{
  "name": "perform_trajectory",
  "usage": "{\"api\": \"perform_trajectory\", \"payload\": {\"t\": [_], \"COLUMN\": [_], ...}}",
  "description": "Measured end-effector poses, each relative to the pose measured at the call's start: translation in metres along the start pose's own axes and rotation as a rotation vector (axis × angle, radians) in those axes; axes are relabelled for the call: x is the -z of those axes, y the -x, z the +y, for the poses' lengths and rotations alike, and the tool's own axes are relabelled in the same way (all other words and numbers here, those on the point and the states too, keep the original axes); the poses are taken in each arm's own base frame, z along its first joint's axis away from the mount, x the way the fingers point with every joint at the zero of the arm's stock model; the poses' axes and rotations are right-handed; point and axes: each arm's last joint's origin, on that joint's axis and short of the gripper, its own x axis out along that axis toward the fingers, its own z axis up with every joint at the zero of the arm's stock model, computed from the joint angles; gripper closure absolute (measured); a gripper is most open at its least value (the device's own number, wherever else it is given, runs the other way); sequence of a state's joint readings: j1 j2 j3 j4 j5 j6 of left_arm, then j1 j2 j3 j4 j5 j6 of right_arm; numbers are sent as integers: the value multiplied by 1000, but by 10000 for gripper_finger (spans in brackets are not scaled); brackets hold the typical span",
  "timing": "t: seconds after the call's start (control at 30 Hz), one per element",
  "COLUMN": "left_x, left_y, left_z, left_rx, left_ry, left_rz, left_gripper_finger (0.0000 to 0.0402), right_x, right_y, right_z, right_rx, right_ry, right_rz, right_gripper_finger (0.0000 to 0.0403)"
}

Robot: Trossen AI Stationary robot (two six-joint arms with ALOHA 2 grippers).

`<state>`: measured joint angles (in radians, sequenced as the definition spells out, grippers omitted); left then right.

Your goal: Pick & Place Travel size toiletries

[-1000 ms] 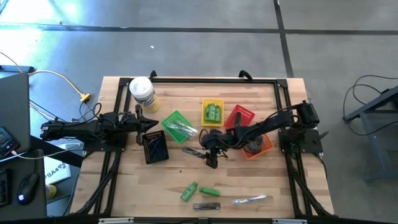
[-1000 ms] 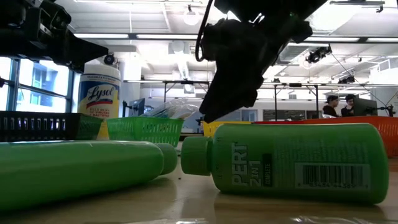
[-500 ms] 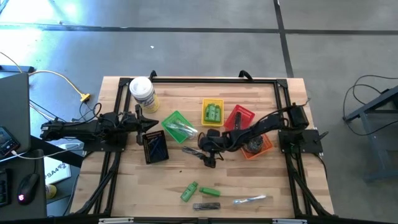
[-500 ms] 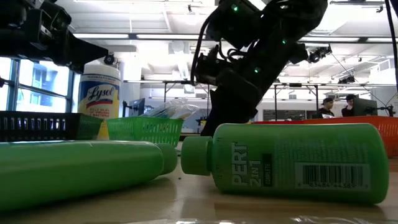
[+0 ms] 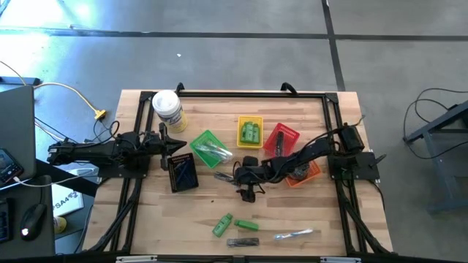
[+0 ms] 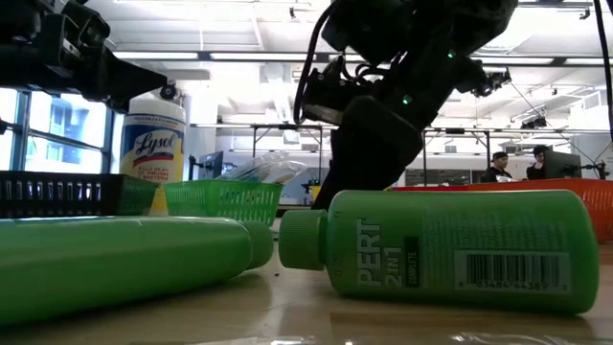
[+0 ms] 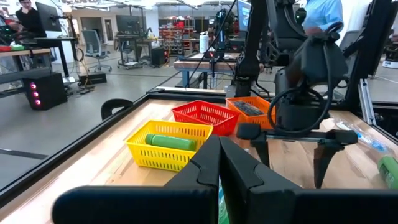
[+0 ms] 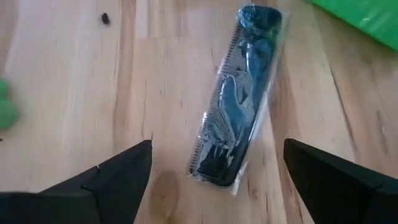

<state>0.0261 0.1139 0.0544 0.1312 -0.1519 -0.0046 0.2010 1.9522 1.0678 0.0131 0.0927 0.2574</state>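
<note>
My right gripper point(image 5: 246, 191) point(image 8: 217, 182) is open and low over the middle of the table. A dark comb in clear wrap point(image 8: 239, 127) point(image 5: 228, 178) lies flat on the wood just ahead of it, in line with the gap between the fingers and apart from both. Two green bottles point(image 5: 223, 225) point(image 5: 246, 226) point(image 6: 450, 249), a dark stick point(image 5: 241, 242) and a clear-wrapped silvery piece point(image 5: 292, 234) lie near the table's near edge. My left gripper point(image 5: 175, 144) point(image 7: 221, 168) is shut and waits at the table's left side.
Mesh baskets stand across the middle: black point(image 5: 181, 172), green point(image 5: 208, 146), yellow point(image 5: 250, 131) with green bottles in it, red point(image 5: 281, 136), and orange point(image 5: 307, 172) under my right arm. The white-lidded jar point(image 5: 167, 108) stands at the far left corner. People stand in the room beyond point(image 6: 517, 163).
My right gripper has come down toward the table and a little toward the near edge, opening wider by the wrapped comb, with its arm sinking lower. The comb and the other items have stayed where they were.
</note>
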Motion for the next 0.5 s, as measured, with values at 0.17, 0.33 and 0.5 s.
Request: {"api": "perform_trajectory", "payload": {"t": [0.17, 0.33, 0.5], "left_x": [0, 0, 0], "left_y": [0, 0, 0], "left_z": [0, 0, 0], "left_rx": [1, 1, 1], "left_ry": [0, 0, 0], "left_rz": [0, -1, 0], "left_gripper_finger": [402, 402, 402], "right_x": [7, 12, 14], "right_y": [-12, -21, -21], "right_z": [-1, -2, 1], "right_rx": [50, 86, 101], "right_ry": [-15, -22, 14], "right_rz": [2, 10, 13], "right_gripper_finger": [51, 56, 105]}}
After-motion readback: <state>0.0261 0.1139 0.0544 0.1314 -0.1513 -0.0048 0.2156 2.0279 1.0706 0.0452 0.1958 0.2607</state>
